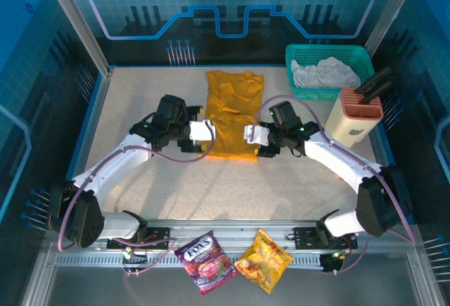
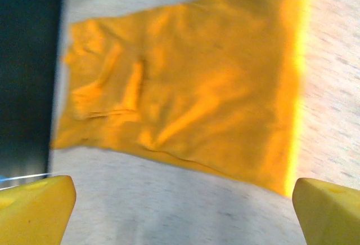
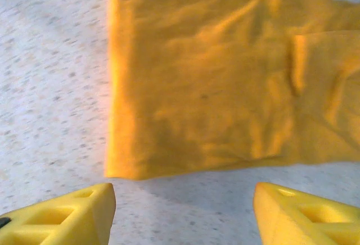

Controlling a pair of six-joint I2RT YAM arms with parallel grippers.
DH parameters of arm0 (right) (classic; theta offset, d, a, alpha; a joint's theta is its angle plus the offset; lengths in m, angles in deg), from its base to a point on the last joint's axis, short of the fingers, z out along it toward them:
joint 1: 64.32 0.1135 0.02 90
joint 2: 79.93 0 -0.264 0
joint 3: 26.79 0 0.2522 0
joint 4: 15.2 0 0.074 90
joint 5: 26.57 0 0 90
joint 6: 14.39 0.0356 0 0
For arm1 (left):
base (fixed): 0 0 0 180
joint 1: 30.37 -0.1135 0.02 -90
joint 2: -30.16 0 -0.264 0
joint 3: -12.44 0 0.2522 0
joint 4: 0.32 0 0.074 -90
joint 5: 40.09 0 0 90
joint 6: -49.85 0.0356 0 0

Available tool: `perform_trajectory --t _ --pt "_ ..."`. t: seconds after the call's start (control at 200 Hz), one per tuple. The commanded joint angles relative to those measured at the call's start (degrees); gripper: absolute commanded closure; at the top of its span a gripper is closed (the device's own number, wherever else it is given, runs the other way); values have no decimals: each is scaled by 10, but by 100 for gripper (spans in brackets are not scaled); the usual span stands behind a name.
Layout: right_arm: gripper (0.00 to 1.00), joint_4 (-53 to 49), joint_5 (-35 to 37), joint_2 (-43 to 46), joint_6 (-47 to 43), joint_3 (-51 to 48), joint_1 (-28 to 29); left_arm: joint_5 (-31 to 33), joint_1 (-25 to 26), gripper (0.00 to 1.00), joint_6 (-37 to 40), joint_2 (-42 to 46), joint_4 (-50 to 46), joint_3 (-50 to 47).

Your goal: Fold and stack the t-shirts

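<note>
Nearest us, on the grey ledge in front of the rail (image 1: pixel 232 232), we see two snack packets: a purple packet (image 1: pixel 205 262) on the left and an orange-yellow packet (image 1: pixel 264 259) just beside it on the right. Both arm bases sit on that rail. The table (image 1: pixel 140 95) is speckled beige, matte, with a blue rim.

The left gripper (image 2: pixel 183 194) hovers over bare table at the near left edge of the golden-orange t-shirt (image 1: pixel 232 109). Its yellow fingers (image 2: pixel 39 205) stand wide apart with nothing between them. The right gripper (image 3: pixel 184 194) sits at the shirt's near right corner, jaws also apart and gripping nothing. Both grippers point inward at each other across the shirt's near end.

The shirt lies flat mid-table, folded into a long narrow strip running away from the arms, with wrinkles at the far end.

Farther right, a beige holder (image 1: pixel 355 116) has dark handles sticking out. Behind it, a green mesh basket (image 1: pixel 327 48) in the far right corner holds the whitish-grey t-shirt (image 1: pixel 323 74), crumpled.

The back wall (image 1: pixel 232 3) is blue with a grid, circuit lines and a gear graphic. Dark blue panels and metal posts close the sides.
</note>
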Motion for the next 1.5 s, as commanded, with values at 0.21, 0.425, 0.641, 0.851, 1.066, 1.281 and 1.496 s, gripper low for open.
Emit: perform_trajectory --t 0.21,0.425,0.641,0.851,1.066,1.281,1.496 --pt "35 -31 26 -108 -30 12 48 5 71 4 95 -82 -79 -20" --pt "35 -25 49 -131 -19 20 50 20 70 5 105 -131 -54 -17" --pt "35 -17 61 -154 -7 33 50 36 53 7 105 -182 -12 -7" --pt "35 -9 61 -177 0 43 49 39 28 7 105 -199 15 6" --pt "37 -10 61 -212 5 61 48 29 28 7 106 -220 21 16" --pt "40 -13 58 -239 9 69 49 16 29 7 108 -257 4 21" --pt "47 -18 58 -247 14 76 49 38 31 20 110 -293 -5 39"
